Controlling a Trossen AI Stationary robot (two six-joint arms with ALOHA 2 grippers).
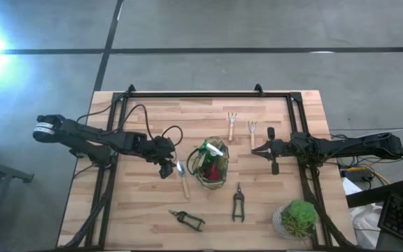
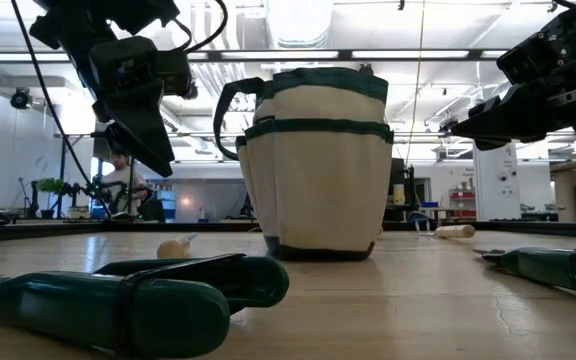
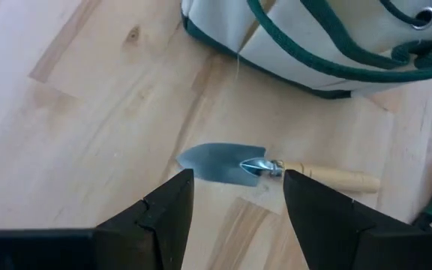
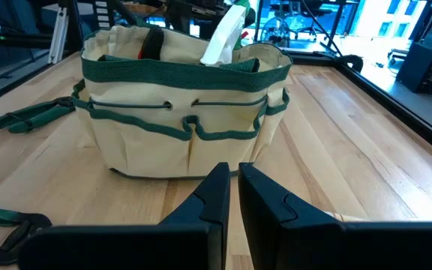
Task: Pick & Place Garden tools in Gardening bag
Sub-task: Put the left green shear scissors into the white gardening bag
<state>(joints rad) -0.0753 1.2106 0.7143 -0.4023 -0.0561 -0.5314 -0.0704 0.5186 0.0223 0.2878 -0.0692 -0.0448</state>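
**A:** Start with the big things. Where does the job stand?

**B:** The gardening bag (image 1: 210, 166) sits mid-counter (image 1: 152, 224) with the green spray bottle (image 1: 214, 149) and a red-and-black tool (image 1: 213, 170) already poking out of it. I'd judge the trowel is the step in hand: the left pincer (image 3: 237, 196) hangs right above the wooden-handled trowel (image 3: 276, 170), which lies just beside the bag, and its fingers are about half open, holding nothing.

**B:** Next it would need to drop straight down so the fingers straddle the neck or handle, close, lift, and carry a short way over the bag's rim.

**A:** And the other arm?

**B:** The right pincer (image 4: 233, 196) waits on the bag's far side, near the two forks (image 1: 242, 128), fingers nearly together and empty.

**A:** What's left out?

**B:** Two pruners (image 1: 238, 203) lie on the counter's near side, one beside the potted plant (image 1: 298, 218), the other (image 1: 187, 220) more to the left.

**A:** Anything you can't make out?

**B:** The bag's inside is mostly hidden, so I can't say how the tools sit in there. In the high view the left pincer doesn't cover the trowel's blade. The low view shows both pincers but only the handle end (image 2: 173, 247) of the trowel.
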